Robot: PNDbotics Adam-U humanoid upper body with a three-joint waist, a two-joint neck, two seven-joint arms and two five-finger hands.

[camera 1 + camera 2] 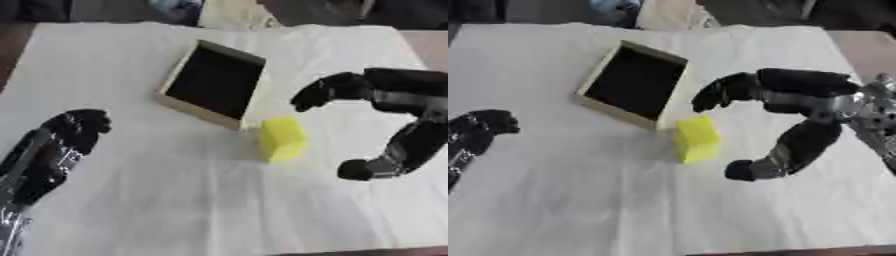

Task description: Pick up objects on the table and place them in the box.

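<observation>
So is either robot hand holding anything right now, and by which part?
Nothing is held. The right robot hand is open beside the yellow block, not touching it; the left robot hand holds nothing.

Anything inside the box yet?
The box shows only a dark interior, with nothing visible in it. The yellow block sits outside on the white cloth, by the box's near corner, with the right hand open beside it.

The box (214,82) lies askew on the table (201,210), toward its far edge and about midway across. The block (282,138) stands just beside the box's near right corner, nearer the front edge. The right hand (798,112) is right of the block, apart from it; the left hand (66,137) lies near the left edge
</observation>
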